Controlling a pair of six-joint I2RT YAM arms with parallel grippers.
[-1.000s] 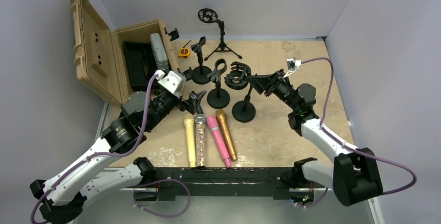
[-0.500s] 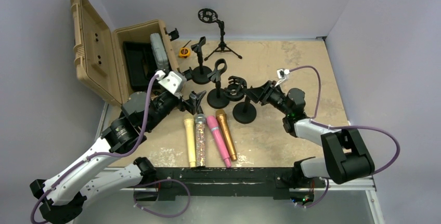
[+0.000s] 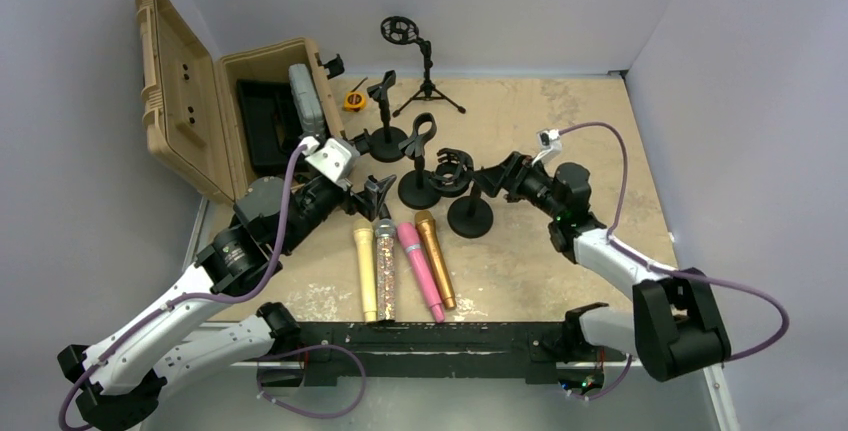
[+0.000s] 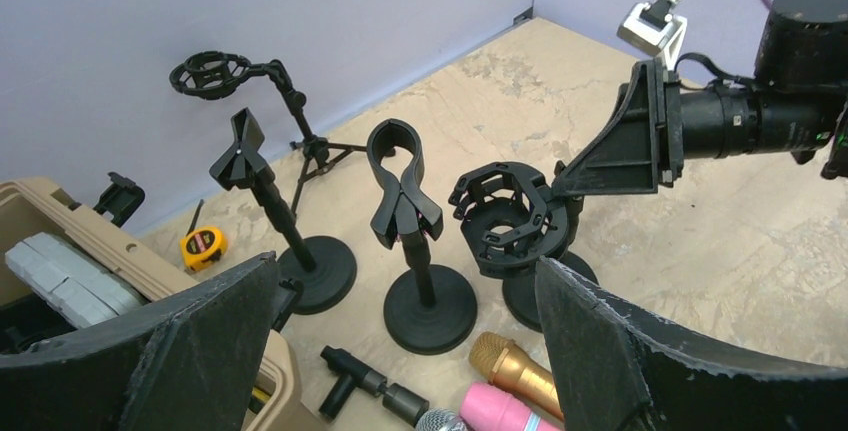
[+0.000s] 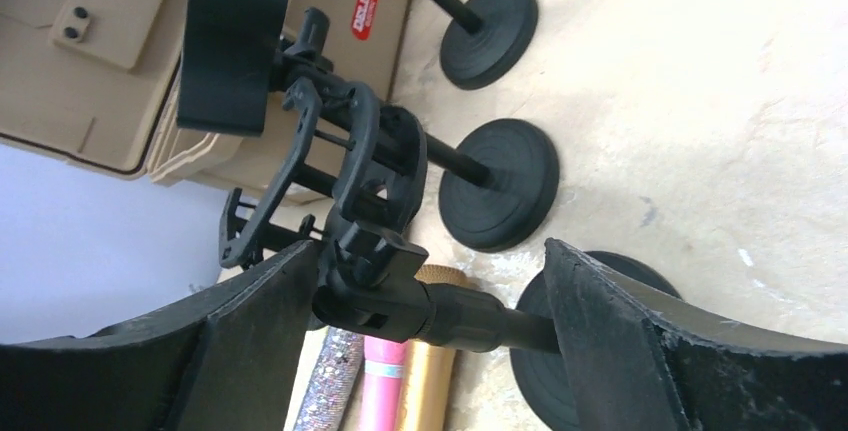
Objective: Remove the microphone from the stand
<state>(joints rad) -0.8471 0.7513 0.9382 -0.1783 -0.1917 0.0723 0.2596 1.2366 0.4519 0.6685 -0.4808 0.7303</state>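
- The right pincer (image 3: 483, 177) sits lower in the frame than a second ago, and so does the head of the shock-mount stand (image 3: 452, 166)
- It is spread open, its fingers either side of that stand's neck
- The left pincer (image 3: 372, 194) gapes empty, just up-frame of the microphones (image 3: 421, 271), which lie in a row on the table (image 3: 560, 251), low centre

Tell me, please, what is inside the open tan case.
The tan case holds a black insert and a grey padded block against its right wall. Its near corner is covered by the left arm, and the dark recess shows nothing more.
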